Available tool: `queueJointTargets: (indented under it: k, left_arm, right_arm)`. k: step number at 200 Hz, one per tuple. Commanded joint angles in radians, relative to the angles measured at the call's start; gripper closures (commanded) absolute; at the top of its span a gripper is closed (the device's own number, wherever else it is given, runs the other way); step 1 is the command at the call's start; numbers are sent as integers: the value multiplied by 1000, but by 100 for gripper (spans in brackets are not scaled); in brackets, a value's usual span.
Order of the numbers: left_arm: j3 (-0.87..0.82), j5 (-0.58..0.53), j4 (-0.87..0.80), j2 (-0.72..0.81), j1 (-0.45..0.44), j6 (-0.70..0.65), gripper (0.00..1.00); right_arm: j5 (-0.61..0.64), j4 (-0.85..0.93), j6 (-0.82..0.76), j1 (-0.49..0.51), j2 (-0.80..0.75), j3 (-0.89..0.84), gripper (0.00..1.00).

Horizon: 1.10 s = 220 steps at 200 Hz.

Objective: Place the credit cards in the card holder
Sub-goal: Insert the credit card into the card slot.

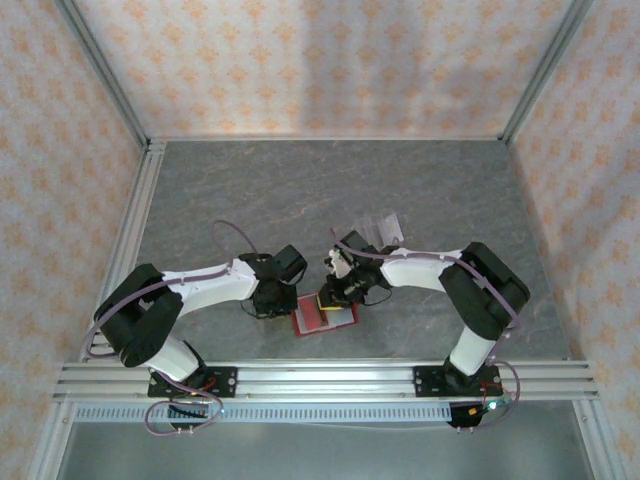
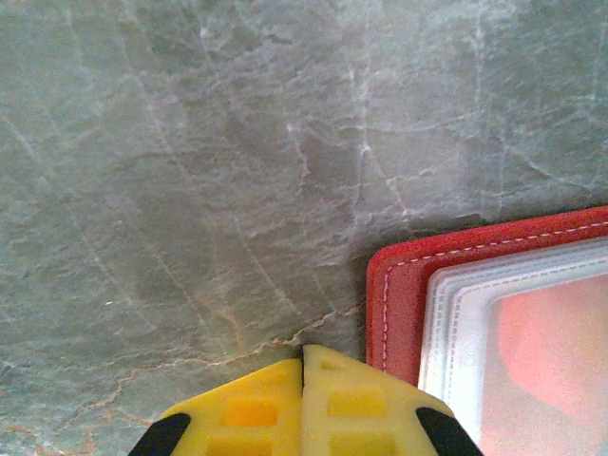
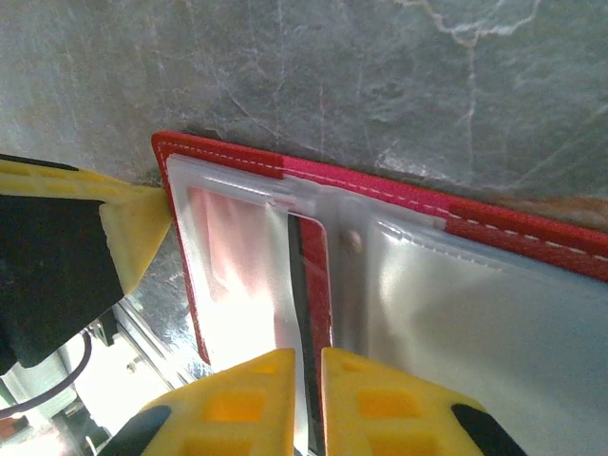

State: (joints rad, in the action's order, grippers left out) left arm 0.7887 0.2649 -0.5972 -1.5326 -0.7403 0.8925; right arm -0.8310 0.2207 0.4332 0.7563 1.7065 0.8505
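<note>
The card holder lies open and flat on the grey, stone-patterned counter, red border outward and pale, glossy sleeves facing up. Both arms reach in toward it, one from each side.

The left end effector sits at the card holder's left edge. Its two yellow fingers are pressed together with nothing between them. In the left wrist view the tips are low over the counter, just beside the holder's rounded red corner with its white stitching. In the right wrist view one of these yellow fingers touches that same left edge.

The right end effector is over the card holder, above the middle fold. Its yellow fingers stand almost together, leaving only a narrow slit. A thin, dark strip runs through that slit and forward onto the holder's sleeves. It appears to be a credit card seen edge-on and pinched between the fingers. Its far end reaches the opening of a sleeve just left of the fold. Whether it is already inside the pocket cannot be told.

A clear rack stands on the counter beyond the card holder, behind the right arm's wrist and apart from the holder.
</note>
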Motion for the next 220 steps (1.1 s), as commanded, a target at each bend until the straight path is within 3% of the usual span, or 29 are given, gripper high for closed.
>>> queueJointTargets:
  k: [1,156,196,220]
  left_arm:
    - [3,32,89,-53,-31,0,97]
    - [53,39,87,-106,-49,-9,97]
    - [60,34,71,-81,-49,-10,97]
    - [77,34,56,-81,-49,-21,97]
  right_arm:
    - [-5,9,-5,7,20,18,85]
    - [-61,-84,75,23,29,41,84]
    - [52,21,23,-33,-66,48,83]
    - [158,191,-73,-38,-52,104,84]
